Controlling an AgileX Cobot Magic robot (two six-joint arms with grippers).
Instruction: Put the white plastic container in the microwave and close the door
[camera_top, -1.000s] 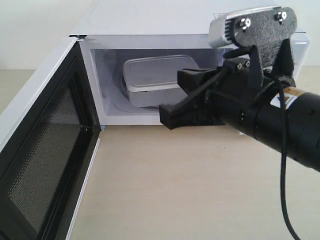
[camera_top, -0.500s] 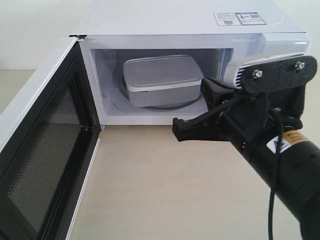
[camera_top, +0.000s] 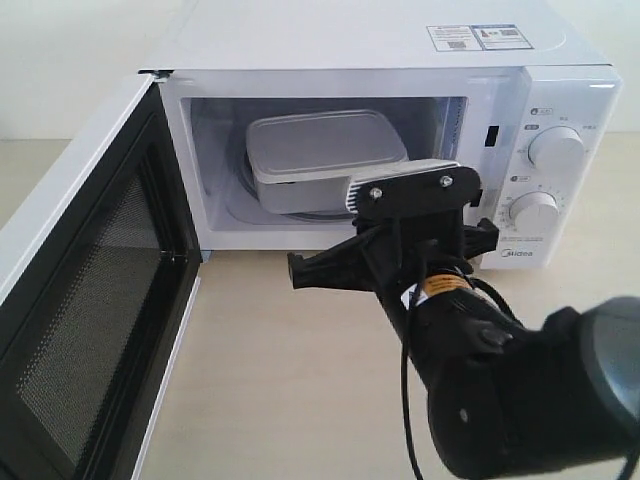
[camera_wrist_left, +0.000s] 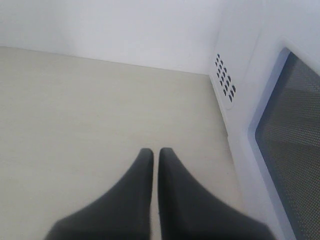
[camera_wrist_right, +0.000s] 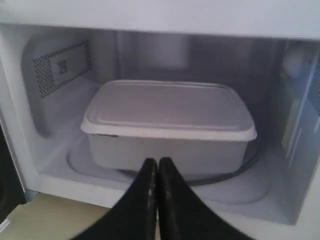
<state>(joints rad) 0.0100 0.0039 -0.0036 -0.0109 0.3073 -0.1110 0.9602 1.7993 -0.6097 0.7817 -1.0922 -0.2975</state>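
Note:
The white plastic container (camera_top: 318, 155) sits lidded on the glass turntable inside the microwave (camera_top: 350, 45). The door (camera_top: 90, 300) stands wide open at the left, mesh inner face showing. My right gripper (camera_wrist_right: 158, 162) is shut on nothing, just outside the opening and pointing at the container (camera_wrist_right: 167, 107), clear of it. In the exterior view the right arm (camera_top: 450, 300) hides its fingertips. My left gripper (camera_wrist_left: 155, 152) is shut and empty over the bare table, beside the door's outer face (camera_wrist_left: 292, 135); it does not show in the exterior view.
Two round dials (camera_top: 556, 148) (camera_top: 532, 210) are on the microwave's right panel. Vent holes (camera_wrist_left: 225, 77) mark the white wall near the left gripper. The beige table (camera_top: 280, 370) runs in front of the microwave, between the open door and the right arm.
The right arm has moved in toward the opening and dropped lower toward the middle of the view. Its jaws, shut before, are still together. The container and door stayed put.

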